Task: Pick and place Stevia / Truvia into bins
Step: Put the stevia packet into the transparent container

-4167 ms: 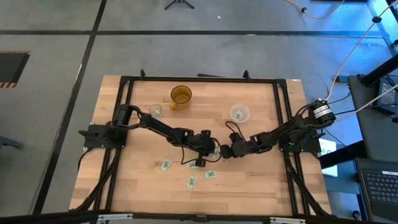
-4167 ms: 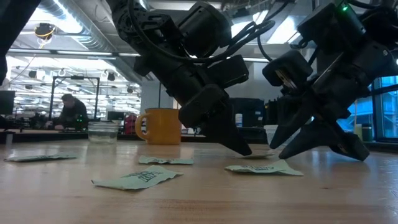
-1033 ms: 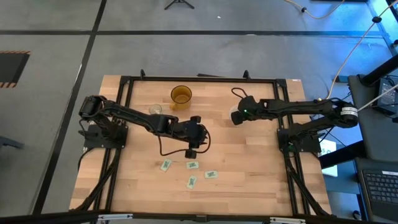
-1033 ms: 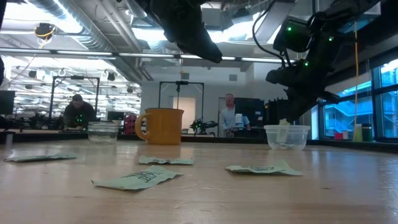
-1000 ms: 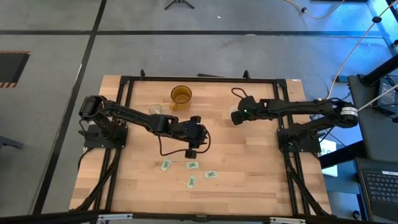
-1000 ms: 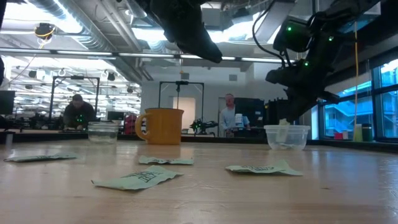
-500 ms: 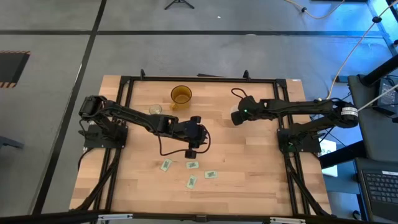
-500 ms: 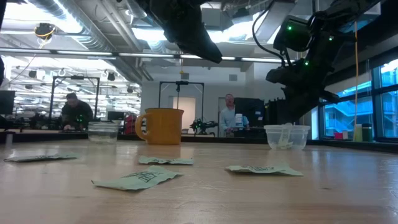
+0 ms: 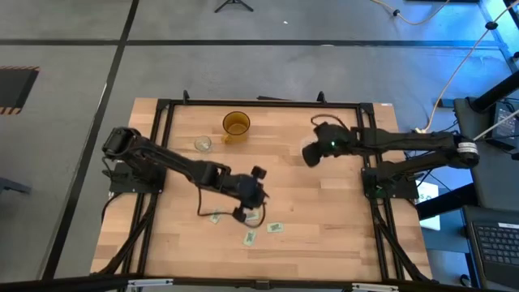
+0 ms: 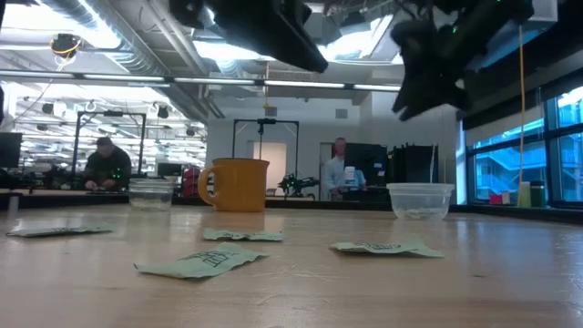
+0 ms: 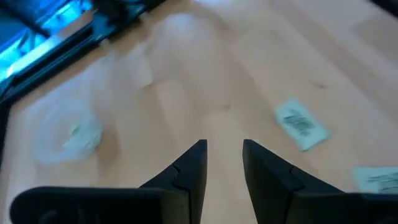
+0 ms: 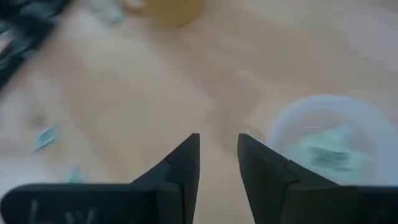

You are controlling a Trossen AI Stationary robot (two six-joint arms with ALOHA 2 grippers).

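Left gripper (image 11: 222,163) parted and empty above the loose packets (image 11: 301,125), right gripper (image 12: 217,155) parted and empty beside the wide clear cup (image 12: 326,140), packets inside it visible only in wrist views

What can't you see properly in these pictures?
- High view: the plastic cup is hidden under the right gripper, and the left gripper covers part of the packets.
- Right wrist view: the packets in the cup are blurred, so they cannot be counted.
- Low view: both grippers are cut off by the top edge.
- High view: whatever is inside the small glass cup is too small to tell.
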